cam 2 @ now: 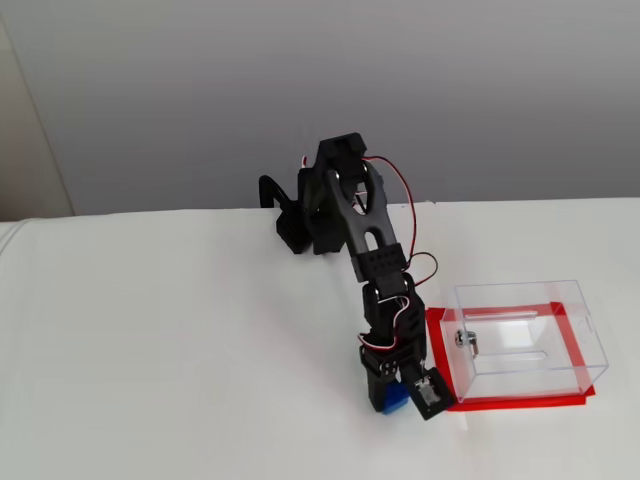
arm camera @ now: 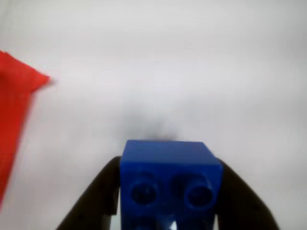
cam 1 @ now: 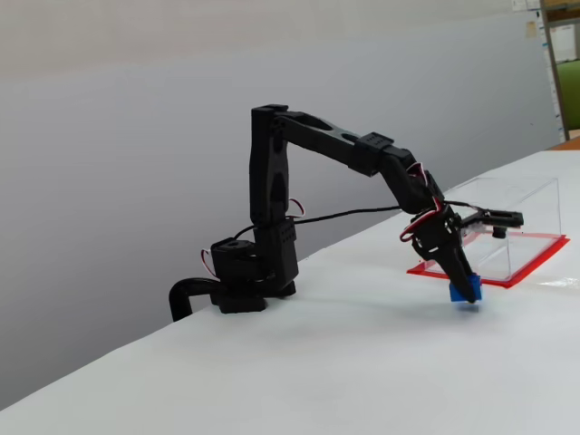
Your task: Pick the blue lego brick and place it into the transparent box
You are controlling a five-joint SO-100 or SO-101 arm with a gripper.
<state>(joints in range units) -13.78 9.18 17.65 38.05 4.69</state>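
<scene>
Blue lego brick [arm camera: 170, 179] sits clamped between the jaws (low over the worktop [cam 2: 180, 350]), so lift it clear before swinging over the transparent box [cam 2: 525, 340] wall.

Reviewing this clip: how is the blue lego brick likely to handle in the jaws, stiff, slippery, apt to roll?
The blue lego brick looks like hard moulded plastic, so probably stiff and light. Its flat sides should give the gripper a square hold, though the smooth faces might slip a little. Boxy with studs, it seems unlikely to roll if dropped on the table.

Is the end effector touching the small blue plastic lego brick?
Touching: the wrist view shows the end effector's black fingers pressed against both sides of the small blue plastic lego brick.
</scene>
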